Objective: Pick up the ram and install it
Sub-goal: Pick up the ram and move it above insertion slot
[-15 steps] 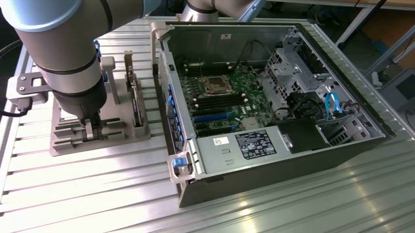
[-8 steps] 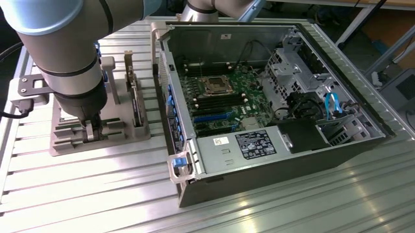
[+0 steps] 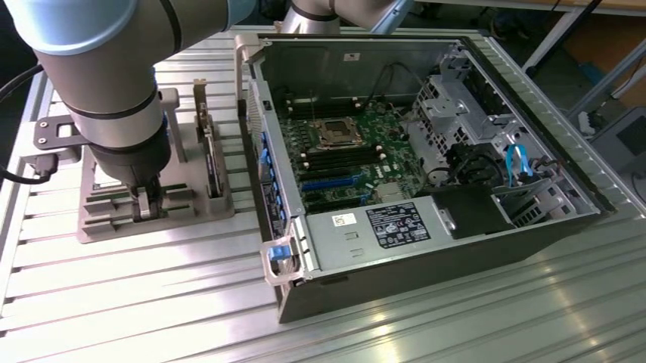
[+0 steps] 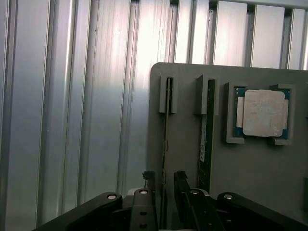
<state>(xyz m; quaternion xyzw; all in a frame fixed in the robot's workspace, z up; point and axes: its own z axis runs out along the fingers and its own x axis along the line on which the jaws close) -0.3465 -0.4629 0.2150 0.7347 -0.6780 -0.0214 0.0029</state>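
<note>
Exterior view: I note the claw [image 3: 150,206] lowered onto the grey holder [image 3: 202,206] on the counter [image 3: 151,302], to the exterior view's left of the open computer case [image 3: 404,276]. Wrist view: the claw [image 4: 164,185] is open, with its fingers [image 4: 148,182] on either side of the ram [image 4: 166,144]. The ram stands on edge in a holder slot; I cannot confirm contact. A second stick [image 4: 207,134] and the processor [image 4: 262,113] sit beside it.

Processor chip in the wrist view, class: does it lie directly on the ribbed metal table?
No, the processor chip sits in a framed pocket of the grey holder, which rests on the ribbed metal table.
</note>
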